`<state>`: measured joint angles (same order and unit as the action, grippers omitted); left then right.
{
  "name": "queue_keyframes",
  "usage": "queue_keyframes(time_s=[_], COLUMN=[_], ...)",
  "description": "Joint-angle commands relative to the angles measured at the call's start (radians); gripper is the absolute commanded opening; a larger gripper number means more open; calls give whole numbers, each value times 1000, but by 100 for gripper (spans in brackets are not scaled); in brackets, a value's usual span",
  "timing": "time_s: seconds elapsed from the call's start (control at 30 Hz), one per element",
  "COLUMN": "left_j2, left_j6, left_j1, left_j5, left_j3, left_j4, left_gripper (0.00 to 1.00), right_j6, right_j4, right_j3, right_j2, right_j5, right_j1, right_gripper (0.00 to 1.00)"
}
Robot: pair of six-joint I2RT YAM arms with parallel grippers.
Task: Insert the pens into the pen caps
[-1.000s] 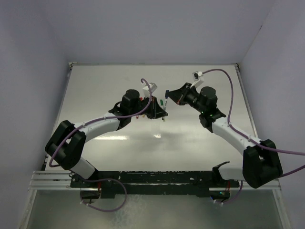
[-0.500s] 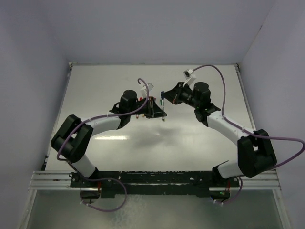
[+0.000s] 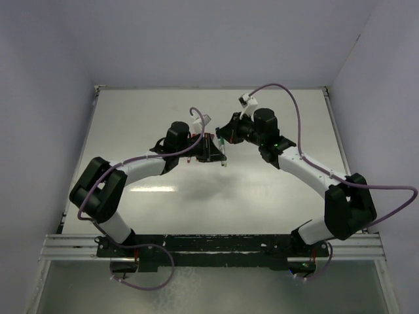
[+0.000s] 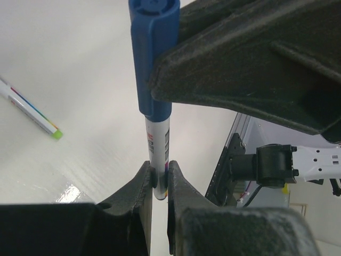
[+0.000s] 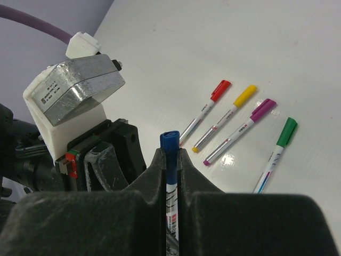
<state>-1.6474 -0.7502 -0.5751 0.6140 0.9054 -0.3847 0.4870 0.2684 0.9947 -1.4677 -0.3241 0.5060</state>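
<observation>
You are working on what looks like the last of the five pairings. Your left gripper (image 4: 159, 184) is pinching the grey-white barrel of the blue pen (image 4: 158, 141), its jaws drawn narrow around the slim body. Your right gripper (image 5: 170, 160) is clamping the blue cap (image 5: 169, 140) between fingers pressed almost together. That cap is sitting over the pen's upper end, so both arms are meeting on one object near the middle of the table (image 5: 240, 42), which appears to be held clear of the surface. The cap is hiding the tip, but neither wrist view is showing whether it is pushed fully home, so treat the seating as unconfirmed. Four other pens are lying flat on the table beside you. The red-capped pen (image 5: 205, 109), the yellow-capped pen (image 5: 226, 116) and the purple-capped pen (image 5: 242, 130) are lying close together in a row. The green-capped pen (image 5: 277, 154) is lying a little apart from them. Each is wearing a cap of its own colour, and no loose caps are showing, so those four are reading as finished. What is probably remaining is small: pressing this blue cap down until it seats, letting go with one gripper, and laying the pen beside the others.
</observation>
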Motion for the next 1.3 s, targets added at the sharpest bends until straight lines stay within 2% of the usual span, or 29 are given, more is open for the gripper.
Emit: queue_keyframes(time_s=[0.0,0.23,0.33,0.4,0.43,0.67,0.93,1.07,1.27], left_j2=[65,78,95,110,117,178,243,275,318], left_j6=[22,12,15,19,26,101,168,180,192], left_j1=[73,72,72,72,72,72,72,72,72], left_j5=[-142,-99,-97,-97,-95,-140,-204,-252,-319], left_j3=[106,47,8,-13,-17,-35,-95,-129,-156], left_j4=[-230,-200,-189,-183,-177,-62,46,86,123], left_gripper=[0,0,11,28,33,53,55,56,56], right_j6=[-17,60,79,83,85,83,35,-13,-88], right_j4=[-302,-269,-254,-252,-249,-255,-359,-385,-439], right_j3=[-35,-28,0,30,43,82,180,248,363], right_j2=[-22,-16,-24,-35,-40,-66,-138,-216,-361], right_j5=[-61,4,49,71,81,141,212,214,265], right_j1=[44,43,43,43,43,37,-57,-114,-127], right_gripper=[0,0,0,0,0,0,0,0,0])
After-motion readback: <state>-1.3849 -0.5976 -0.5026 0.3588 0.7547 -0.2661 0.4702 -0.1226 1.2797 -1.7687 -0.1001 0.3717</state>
